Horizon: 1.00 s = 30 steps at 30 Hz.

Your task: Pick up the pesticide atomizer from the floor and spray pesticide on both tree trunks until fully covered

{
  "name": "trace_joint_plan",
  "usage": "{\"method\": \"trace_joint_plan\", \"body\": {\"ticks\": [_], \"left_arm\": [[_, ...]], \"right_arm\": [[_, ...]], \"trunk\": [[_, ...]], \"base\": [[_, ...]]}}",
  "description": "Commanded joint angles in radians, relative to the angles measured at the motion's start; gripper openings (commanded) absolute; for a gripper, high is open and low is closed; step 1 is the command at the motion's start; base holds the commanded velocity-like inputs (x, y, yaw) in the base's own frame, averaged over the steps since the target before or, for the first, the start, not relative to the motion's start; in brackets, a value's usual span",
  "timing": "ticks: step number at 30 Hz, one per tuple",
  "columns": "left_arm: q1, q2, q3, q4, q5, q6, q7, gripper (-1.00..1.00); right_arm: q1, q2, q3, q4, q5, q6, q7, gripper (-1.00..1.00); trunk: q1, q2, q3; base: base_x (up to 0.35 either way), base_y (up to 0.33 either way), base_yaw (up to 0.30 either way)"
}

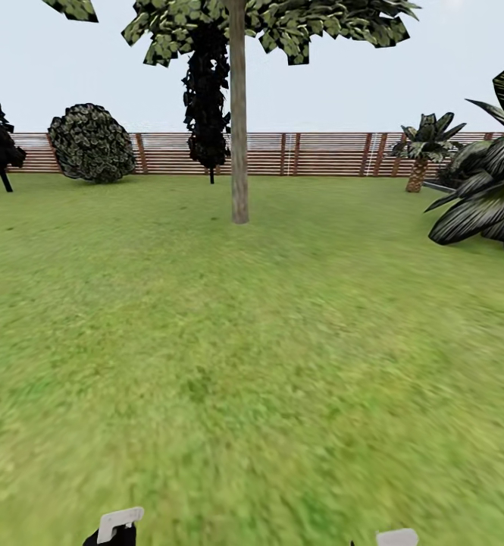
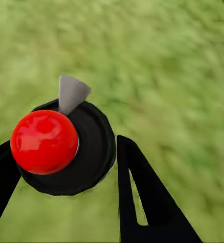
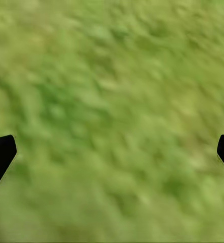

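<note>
The pesticide atomizer (image 2: 66,152) has a round black body, a glossy red ball on top and a grey cone nozzle. My left gripper (image 2: 66,144) is shut on it, one black finger pressing each side, above blurred grass. My right gripper (image 3: 117,139) is open, its fingertips far apart at the frame edges with nothing but lawn between them. One tree stands ahead in the head view, its straight grey-brown tree trunk (image 1: 239,129) rising from the grass to a leafy crown (image 1: 282,23). It is several metres away, slightly left of centre.
The garden lawn (image 1: 252,341) stretches open to a brown slat fence (image 1: 320,154). A black cypress-like tree (image 1: 206,98) stands behind the trunk, a round bush (image 1: 91,142) at the back left, and a short palm (image 1: 422,148) and broad-leaved plant (image 1: 486,189) at the right.
</note>
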Motion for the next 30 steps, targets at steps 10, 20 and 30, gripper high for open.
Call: {"method": "trace_joint_plan", "body": {"ticks": [10, 20, 30], "left_arm": [[-0.001, 0.0, -0.002, 0.001, 0.01, -0.003, -0.001, -1.0], [-0.001, 0.0, -0.002, 0.001, 0.008, -0.003, -0.001, -1.0], [-0.001, 0.0, -0.002, 0.001, 0.008, -0.003, -0.001, -1.0]], "right_arm": [[-0.001, 0.001, -0.006, 0.001, 0.011, -0.004, 0.0, 1.0], [-0.001, 0.001, -0.006, 0.001, 0.011, -0.003, 0.0, 1.0], [-0.001, 0.001, -0.006, 0.001, 0.011, -0.003, 0.0, 1.0]], "trunk": [[0.0, 0.0, -0.001], [0.0, 0.0, -0.001], [0.0, 0.0, -0.001]], "base": [[0.339, 0.0, 0.0], [0.339, 0.0, 0.0], [0.339, 0.0, 0.0]]}}
